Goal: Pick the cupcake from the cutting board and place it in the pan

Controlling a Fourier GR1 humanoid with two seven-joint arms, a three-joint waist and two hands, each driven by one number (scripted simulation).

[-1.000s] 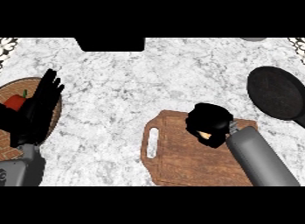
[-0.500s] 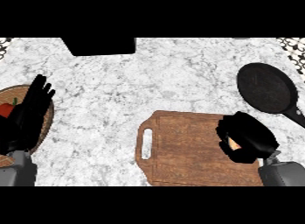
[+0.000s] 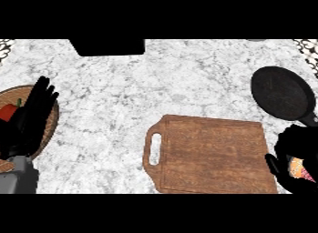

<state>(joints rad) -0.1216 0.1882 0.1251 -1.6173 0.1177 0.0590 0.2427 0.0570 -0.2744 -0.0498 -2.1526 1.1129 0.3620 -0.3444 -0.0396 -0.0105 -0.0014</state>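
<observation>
**Cupcake off the board, held at the counter's right edge**

The white-and-grey marbled stone counter (image 3: 161,86) fills the view. On it, low and right of centre, lies the brown rectangular wooden cutting board (image 3: 212,154), its slotted handle towards the left; nothing lies on its top. At the left edge sits a round reddish-brown woven plate (image 3: 0,102), partly hidden by the left arm, with a small red vegetable (image 3: 8,111) on it.

The black round metal pan (image 3: 282,93) rests on the counter at upper right, just beyond the board's far right corner, with its handle running down and right towards the right hand. Nothing lies in the pan.

The left hand (image 3: 33,118) rests over the woven plate, fingers straight and pointing up, holding nothing.

The right hand (image 3: 302,145) shows at the lower right, just past the board's right edge, its fingers curled round the small cupcake (image 3: 299,168), whose orange and pink striped wrapper peeps out below the hand. The cupcake is thus neither on the board nor in the pan.
</observation>
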